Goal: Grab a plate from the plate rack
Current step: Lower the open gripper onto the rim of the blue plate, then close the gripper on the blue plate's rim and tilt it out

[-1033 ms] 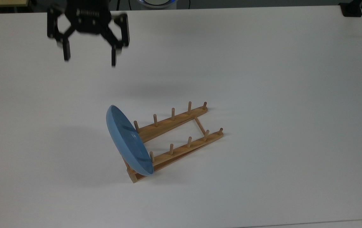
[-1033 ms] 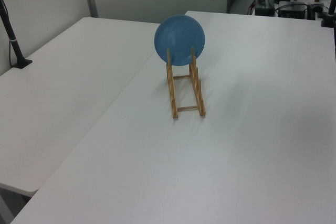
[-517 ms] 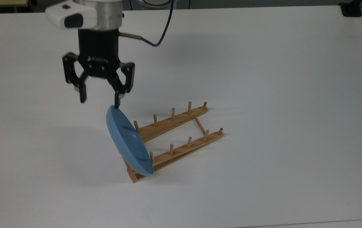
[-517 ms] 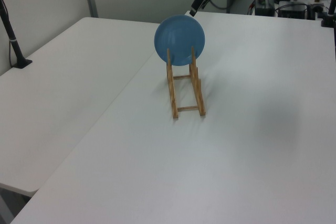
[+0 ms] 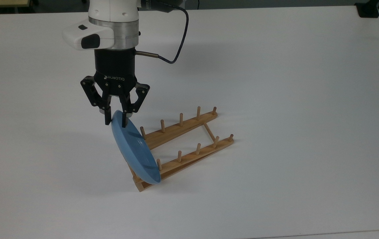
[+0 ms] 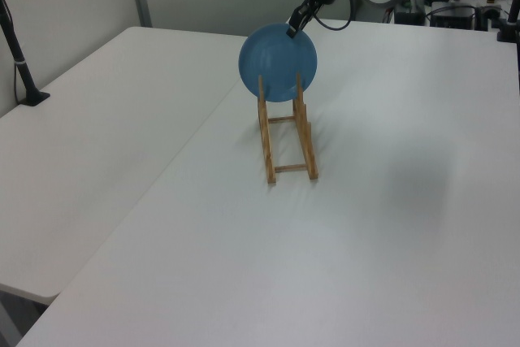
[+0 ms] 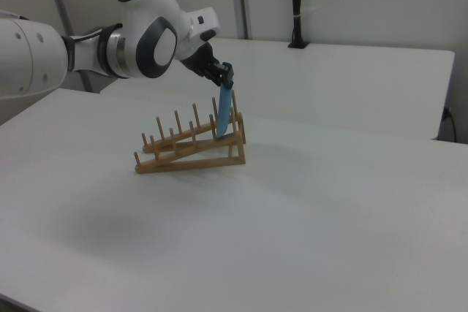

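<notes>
The light-blue plate (image 5: 136,152) stands on edge in the end slot of the wooden plate rack (image 5: 189,123), at the end toward the top view's left. My gripper (image 5: 115,121) points down at the plate's top rim, one finger on each side, closing on it. In the left view the plate (image 6: 276,62) faces the camera at the far end of the plate rack (image 6: 288,148), and the gripper (image 6: 290,30) meets its upper right edge. The right view shows the plate (image 7: 224,111) edge-on, with the gripper (image 7: 225,82) on top of it and the plate rack (image 7: 190,155) below.
The rack's other peg slots hold nothing. A dark cable (image 5: 176,39) loops from the wrist over the white table (image 5: 292,99). A black mount (image 5: 368,10) sits at the far right corner, and a black post (image 6: 20,62) stands on the neighbouring table.
The arm came down and toward the top view's right, onto the plate's top rim. Its fingers, wide apart before, have narrowed around the rim. Plate and rack have not moved.
</notes>
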